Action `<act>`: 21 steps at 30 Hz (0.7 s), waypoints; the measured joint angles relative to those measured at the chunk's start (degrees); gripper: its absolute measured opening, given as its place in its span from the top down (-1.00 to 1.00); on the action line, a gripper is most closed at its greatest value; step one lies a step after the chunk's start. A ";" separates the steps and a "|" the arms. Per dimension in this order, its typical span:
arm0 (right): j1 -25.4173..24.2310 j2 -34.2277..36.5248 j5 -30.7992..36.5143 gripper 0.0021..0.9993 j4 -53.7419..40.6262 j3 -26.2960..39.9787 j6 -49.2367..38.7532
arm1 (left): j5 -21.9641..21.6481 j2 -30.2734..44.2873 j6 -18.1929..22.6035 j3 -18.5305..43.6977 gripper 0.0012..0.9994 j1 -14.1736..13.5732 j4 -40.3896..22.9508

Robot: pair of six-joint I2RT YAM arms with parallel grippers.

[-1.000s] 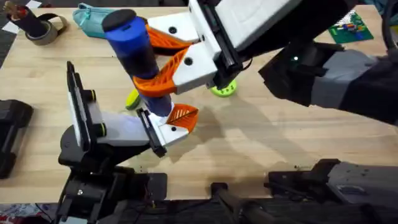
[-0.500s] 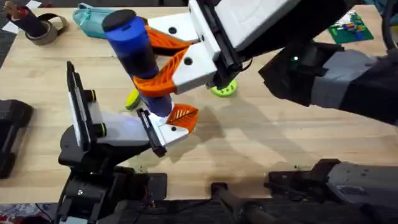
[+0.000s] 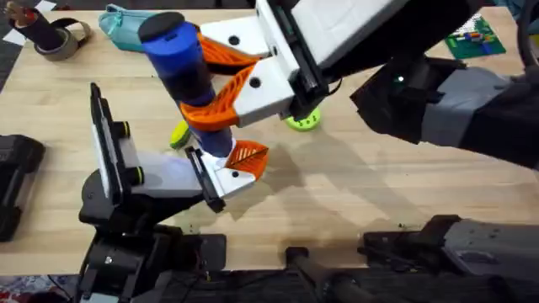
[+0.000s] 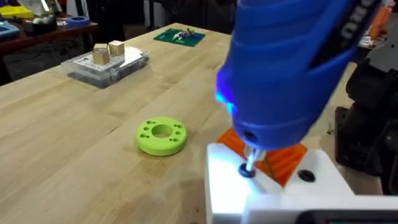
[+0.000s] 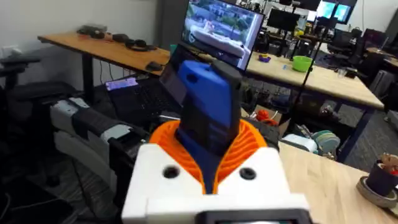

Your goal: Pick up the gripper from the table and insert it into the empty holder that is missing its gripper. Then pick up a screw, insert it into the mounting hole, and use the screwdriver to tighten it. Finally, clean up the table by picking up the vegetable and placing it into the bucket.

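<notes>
My right gripper (image 3: 205, 84) reaches across from the right and is shut on the blue screwdriver (image 3: 178, 63), holding it upright and tilted slightly. In the right wrist view the orange pads (image 5: 249, 146) clamp the blue handle (image 5: 208, 112). The metal tip rests on a dark screw (image 4: 247, 171) in the small white gripper block (image 3: 236, 168) with its orange ribbed tip. That block sits in the black clamp end of the grey holder (image 3: 126, 172) at the lower left, on my left arm. The yellow vegetable (image 3: 178, 133) peeks out behind the screwdriver. The bucket is out of view.
A bright green disc with holes (image 3: 303, 120) lies on the table (image 3: 354, 194) beside the right arm. At the back are a teal pouch (image 3: 126, 25), a tape roll (image 3: 59, 38) and a green circuit board (image 3: 476, 38). A clear box (image 4: 109, 60) holds wooden cubes.
</notes>
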 joint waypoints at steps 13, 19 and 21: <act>-0.07 0.00 0.00 0.91 1.30 0.00 0.09 | 0.00 -0.01 0.01 0.00 0.97 0.00 0.01; -0.30 0.00 -0.01 0.91 1.67 -0.02 0.39 | -0.01 0.01 0.01 0.00 0.97 0.00 -0.01; -0.39 0.07 0.00 0.91 4.11 -0.15 1.38 | 0.00 -0.01 0.01 0.00 0.97 0.00 0.00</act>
